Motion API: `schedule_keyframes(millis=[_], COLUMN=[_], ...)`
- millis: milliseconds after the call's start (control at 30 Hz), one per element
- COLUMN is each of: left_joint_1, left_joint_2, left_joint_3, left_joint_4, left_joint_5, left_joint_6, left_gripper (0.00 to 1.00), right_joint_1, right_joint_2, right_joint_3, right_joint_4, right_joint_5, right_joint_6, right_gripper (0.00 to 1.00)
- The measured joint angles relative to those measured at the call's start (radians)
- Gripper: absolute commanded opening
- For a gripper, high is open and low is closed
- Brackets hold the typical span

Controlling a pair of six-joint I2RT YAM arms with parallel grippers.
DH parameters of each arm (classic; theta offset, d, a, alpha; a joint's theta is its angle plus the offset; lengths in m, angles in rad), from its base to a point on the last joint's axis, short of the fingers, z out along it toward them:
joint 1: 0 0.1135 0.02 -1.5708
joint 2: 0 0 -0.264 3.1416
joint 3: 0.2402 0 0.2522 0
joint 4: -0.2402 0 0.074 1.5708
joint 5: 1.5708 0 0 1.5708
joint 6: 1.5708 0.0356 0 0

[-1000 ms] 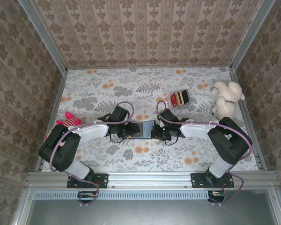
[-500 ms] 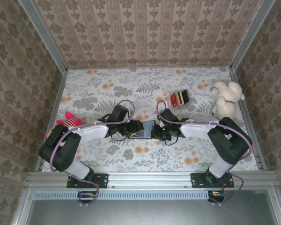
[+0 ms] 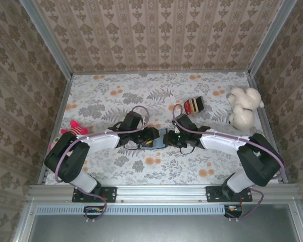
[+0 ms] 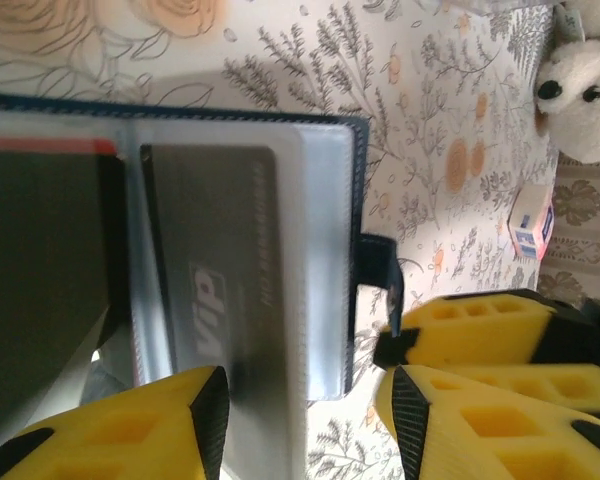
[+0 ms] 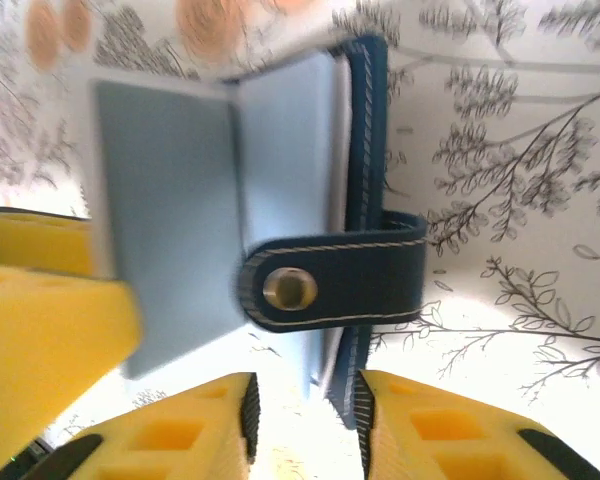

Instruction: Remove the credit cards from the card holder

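Observation:
The navy card holder (image 3: 159, 137) lies open on the flowered table between both grippers. In the left wrist view the card holder (image 4: 320, 220) shows clear slots with a grey credit card (image 4: 210, 290) lettered "VIP" inside, and a red card edge (image 4: 45, 146) in the slot beside it. My left gripper (image 4: 310, 420) is open, its jaws straddling the holder's outer edge. In the right wrist view the card holder (image 5: 280, 130) shows its snap tab (image 5: 330, 285). My right gripper (image 5: 303, 425) is open, with the holder's navy edge between its jaws, close to the right pad.
A red, cream and brown striped block (image 3: 194, 105) sits behind the right arm. At the far right stands a white plush toy (image 3: 242, 108), and a pink toy (image 3: 76, 128) lies at the left edge. Metal rails and patterned walls fence the table.
My right gripper's jaws have opened off the card holder's edge and that arm has shifted a little. The left gripper has crept right over the holder.

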Motion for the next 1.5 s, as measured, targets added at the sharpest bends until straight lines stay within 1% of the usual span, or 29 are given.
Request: schedule_keyframes(millis=[233,367,500,567,667,800,900,967,1033,1167,1300,1500], left_joint_1=[-0.044,-0.046,-0.044,-0.043,-0.034,-0.022,-0.023,-0.024,-0.024,-0.024,-0.021,0.000], left_joint_2=[0.105,0.113,0.098,0.075,0.029,-0.023,-0.047,-0.050,-0.050,-0.048,-0.040,0.009], left_joint_3=[0.079,0.087,0.098,0.106,0.116,0.107,0.069,0.042,0.023,0.021,0.021,0.031], left_joint_4=[0.049,0.056,0.023,-0.016,-0.076,-0.122,-0.119,-0.118,-0.122,-0.124,-0.124,-0.124], left_joint_5=[-0.012,-0.034,-0.073,-0.100,-0.145,-0.211,-0.239,-0.252,-0.259,-0.260,-0.259,-0.225], left_joint_6=[-0.043,-0.060,-0.064,-0.063,-0.056,-0.056,-0.068,-0.079,-0.089,-0.094,-0.093,-0.092], left_gripper=[0.52,0.52,0.52,0.51,0.51,0.50,0.45,0.40,0.34,0.28,0.26,0.24], right_joint_1=[-0.042,-0.079,-0.093,-0.093,-0.088,-0.067,-0.043,-0.023,-0.004,0.014,0.015,0.015], right_joint_2=[-0.150,-0.214,-0.210,-0.193,-0.158,-0.068,0.026,0.063,0.085,0.144,0.196,0.260], right_joint_3=[-0.074,-0.081,-0.047,-0.013,0.047,0.132,0.199,0.216,0.220,0.245,0.267,0.303], right_joint_4=[-0.019,-0.036,-0.077,-0.097,-0.115,-0.127,-0.148,-0.151,-0.156,-0.169,-0.172,-0.190], right_joint_5=[0.071,0.082,0.073,0.056,0.033,0.010,0.010,0.010,0.010,0.010,0.014,0.022], right_joint_6=[0.010,-0.002,-0.042,-0.063,-0.081,-0.099,-0.101,-0.092,-0.082,-0.064,-0.051,-0.042], right_gripper=[0.47,0.46,0.39,0.35,0.32,0.22,0.16,0.10,0.08,0.07,0.07,0.11])
